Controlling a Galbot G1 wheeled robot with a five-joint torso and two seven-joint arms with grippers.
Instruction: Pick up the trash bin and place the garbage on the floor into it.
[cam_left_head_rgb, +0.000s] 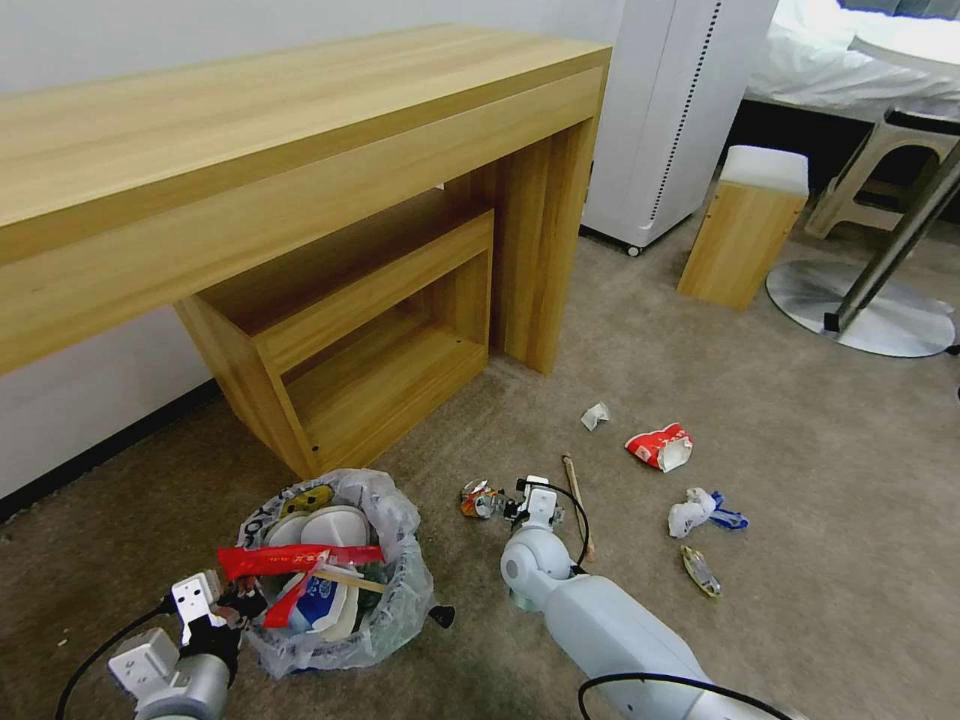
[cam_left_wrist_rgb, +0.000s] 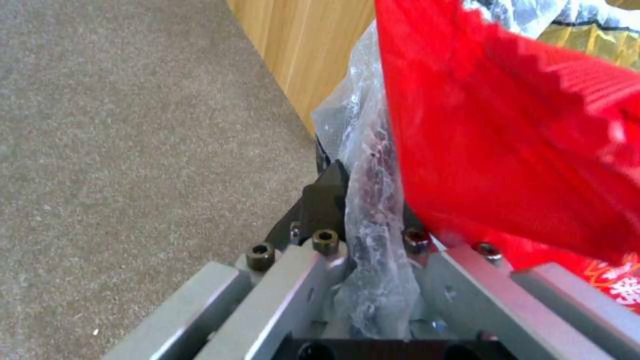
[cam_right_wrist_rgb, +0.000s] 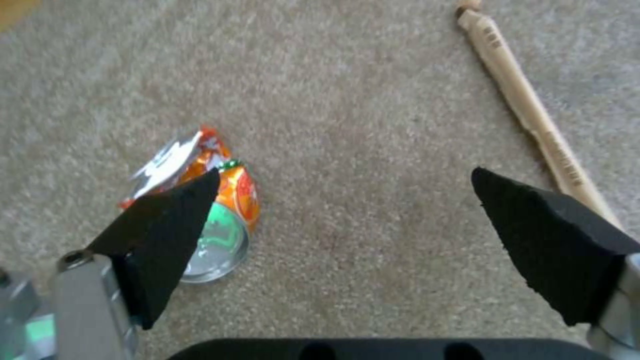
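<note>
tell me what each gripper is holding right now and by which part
The left gripper is shut on the bag-lined rim of the small round trash bin. The right gripper is open above the beige carpet, holding nothing.

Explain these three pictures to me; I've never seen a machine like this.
This is a wheeled robot with two arms. One picture looks down from its head; the other two come from cameras on its wrists. The left tool is shut on the trash bin at its plastic-lined rim, beside a wooden desk; the bin already holds red wrappers. The right tool hangs open just above the floor, between a crushed can and a wooden stick. More litter lies further right.
</note>
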